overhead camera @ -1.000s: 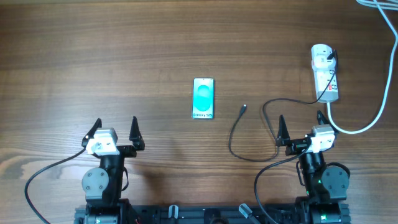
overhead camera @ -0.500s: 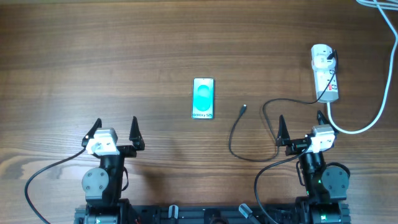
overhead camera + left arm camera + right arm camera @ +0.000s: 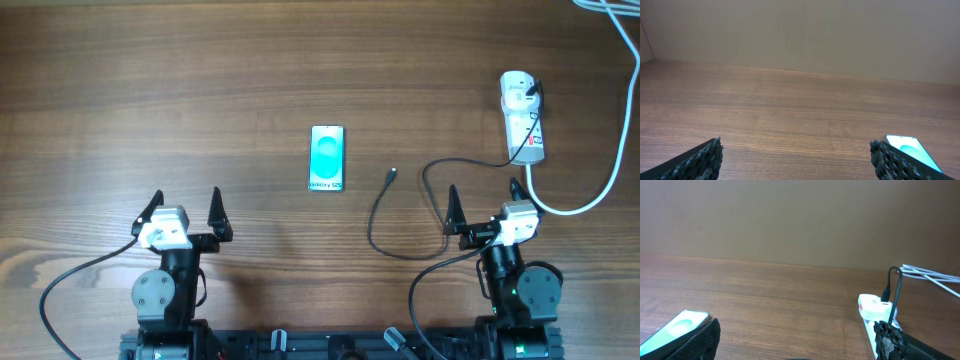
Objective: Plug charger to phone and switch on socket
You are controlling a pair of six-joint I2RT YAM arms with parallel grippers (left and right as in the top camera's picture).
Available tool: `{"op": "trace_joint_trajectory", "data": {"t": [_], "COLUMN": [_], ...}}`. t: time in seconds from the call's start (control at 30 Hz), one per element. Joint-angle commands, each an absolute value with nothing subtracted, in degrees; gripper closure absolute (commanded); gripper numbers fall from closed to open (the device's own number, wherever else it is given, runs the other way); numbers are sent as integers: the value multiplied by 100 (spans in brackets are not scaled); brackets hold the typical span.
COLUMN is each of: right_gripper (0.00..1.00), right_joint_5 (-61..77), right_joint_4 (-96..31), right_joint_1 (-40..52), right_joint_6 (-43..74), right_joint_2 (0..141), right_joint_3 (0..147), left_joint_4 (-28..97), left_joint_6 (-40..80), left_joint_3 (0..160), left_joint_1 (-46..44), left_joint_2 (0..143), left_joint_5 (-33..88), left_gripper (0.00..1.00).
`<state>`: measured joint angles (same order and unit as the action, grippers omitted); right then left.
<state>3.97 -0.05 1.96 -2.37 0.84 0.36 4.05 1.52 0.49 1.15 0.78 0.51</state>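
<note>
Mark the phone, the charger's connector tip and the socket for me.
phone (image 3: 327,158): overhead view, middle of cyan screen.
charger tip (image 3: 393,174): overhead view, free end of black cable.
socket (image 3: 518,125): overhead view, middle of white body.

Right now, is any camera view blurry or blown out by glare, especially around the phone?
Overhead: evenly lit and sharp, the phone screen bright but not blown out. Left wrist: the table grain is clear, the phone cut off by the lower right edge. Right wrist: the phone's near end looks washed out and soft, the socket fairly crisp.
</note>
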Motion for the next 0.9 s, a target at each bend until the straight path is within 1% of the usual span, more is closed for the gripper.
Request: {"op": "trace_joint_trajectory", "data": {"t": [0.0,0.63,0.67,0.8,0.87], "right_gripper": [0,0,0,0,0], "right_joint_5": [301,301,301,301,301], "right_joint_4": [5,5,5,5,5], "right_joint_1": [220,220,220,220,220], "right_joint_6": [-145,-148,-148,-148,-145], "right_joint_2": [43,43,43,43,43], "right_joint_3": [30,30,30,30,30], "left_joint_4": [438,434,432,322,89], "left_joint_6": [40,43,51,757,862], "left_joint_3": [32,32,32,32,32], "left_joint_1": [137,137,134,134,134], "left_joint_2": [38,38,38,38,38], "left_joint_5": [163,169,270,1160,1632], "left_gripper": [0,0,0,0,0]}}
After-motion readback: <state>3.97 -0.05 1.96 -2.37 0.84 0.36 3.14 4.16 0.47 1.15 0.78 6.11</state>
